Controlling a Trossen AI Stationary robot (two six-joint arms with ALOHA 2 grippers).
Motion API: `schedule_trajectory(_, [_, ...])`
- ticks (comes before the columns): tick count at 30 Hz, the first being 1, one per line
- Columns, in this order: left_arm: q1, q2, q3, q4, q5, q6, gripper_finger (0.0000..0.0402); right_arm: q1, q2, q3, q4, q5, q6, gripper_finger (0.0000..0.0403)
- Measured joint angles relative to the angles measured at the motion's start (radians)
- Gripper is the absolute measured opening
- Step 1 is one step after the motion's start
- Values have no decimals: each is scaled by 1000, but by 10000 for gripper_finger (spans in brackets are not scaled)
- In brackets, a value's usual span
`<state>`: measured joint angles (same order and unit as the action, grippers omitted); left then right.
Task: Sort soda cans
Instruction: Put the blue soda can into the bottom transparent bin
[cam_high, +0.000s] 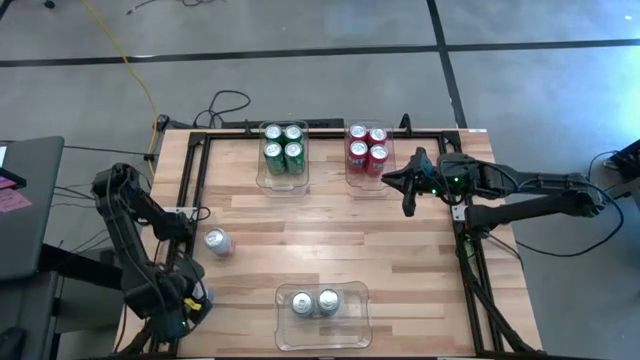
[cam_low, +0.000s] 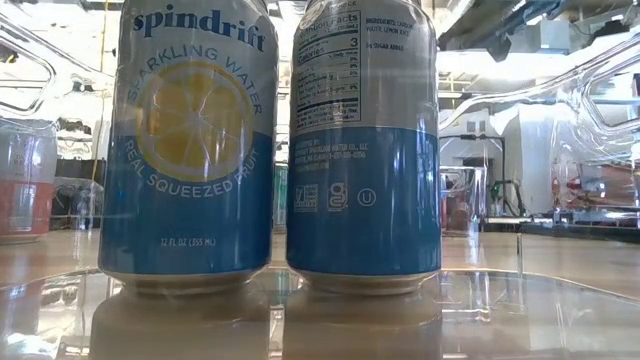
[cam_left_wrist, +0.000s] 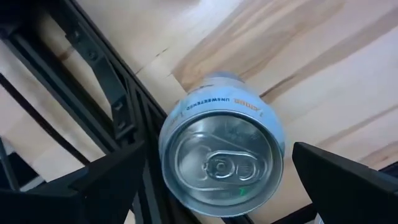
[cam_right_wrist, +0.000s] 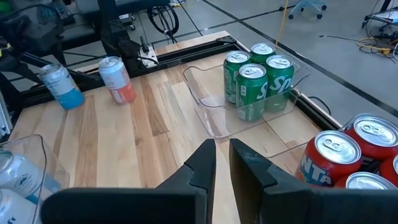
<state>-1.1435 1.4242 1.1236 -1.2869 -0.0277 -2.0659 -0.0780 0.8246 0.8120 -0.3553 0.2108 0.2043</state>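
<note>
**Pale wooden tabletop being shared by clear bins and drink cans**

Butcher-block planks with a streaked grain are being shown as the table (cam_high: 330, 240), which is being bordered by a black metal frame (cam_high: 195, 180). Four green cans (cam_high: 283, 148) are being held upright in a clear, round-cornered plastic bin (cam_high: 285, 183) at the far edge. Four red cans (cam_high: 367, 150) are being held in a matching bin (cam_high: 368, 185) just beside it. At the near edge, two silver-topped cans (cam_high: 315, 303) are being kept side by side in a third clear bin (cam_high: 322, 335). From table height, their smooth blue-and-white walls are being seen, one with a lemon emblem.

A lone can (cam_high: 217, 241) is being left upright on bare wood at the table's left side, outside any bin.

The left gripper (cam_high: 190, 300) is being held at the near left corner with its dark fingers (cam_left_wrist: 106, 186) spread wide on either side of a blue-and-white can (cam_left_wrist: 224, 165), whose shiny pull-tab lid is being viewed from above; no pinch is being applied.

The right gripper (cam_right_wrist: 222, 155) is being held above the wood just beside the red cans, its fingers pressed almost together on nothing.
</note>
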Motion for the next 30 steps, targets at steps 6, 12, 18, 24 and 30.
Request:
schedule_trajectory(6, [0, 0, -80, 107, -5, -14, 346, 0, 0, 0, -3, 0, 1, 66])
schedule_trajectory(12, [28, -20, -123, 166, 19, 12, 293, 0, 0, 0, -3, 0, 9, 66])
schedule_trajectory(18, [98, -77, -77, 91, -35, 27, 293, 0, 0, 0, -3, 0, 9, 66])
schedule_trajectory(24, [207, -94, -18, 86, -222, 243, 293, 0, 0, 0, -6, 0, 10, 66])
schedule_trajectory(30, [339, -92, 40, 179, -264, 526, 293, 0, 0, -1, -39, 0, 17, 66])
